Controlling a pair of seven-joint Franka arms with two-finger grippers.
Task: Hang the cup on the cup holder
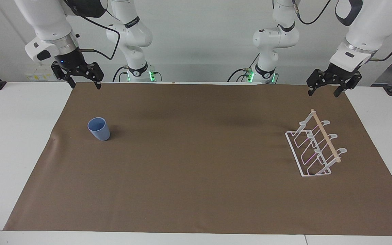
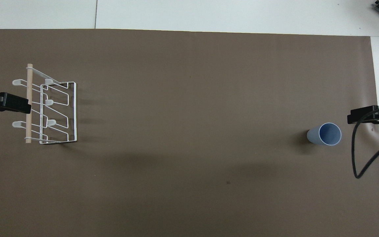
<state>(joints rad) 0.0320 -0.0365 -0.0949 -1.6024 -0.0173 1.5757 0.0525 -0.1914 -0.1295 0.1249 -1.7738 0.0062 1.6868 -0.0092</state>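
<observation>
Right gripper (image 1: 83,81) hangs open and empty near the middle of the mat's (image 1: 196,163) edge at the right arm's end. Left gripper (image 1: 324,88) waits, open too, near the middle of the opposite edge; overhead it is cut off. Cup (image 1: 98,129) upright near the right-arm edge, cup holder (image 1: 315,146) near the left-arm edge.

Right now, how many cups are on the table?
1. The cup stands upright on the brown mat toward the right arm's end of the table, well apart from the cup holder, which has nothing hanging on it. No others are visible.
</observation>
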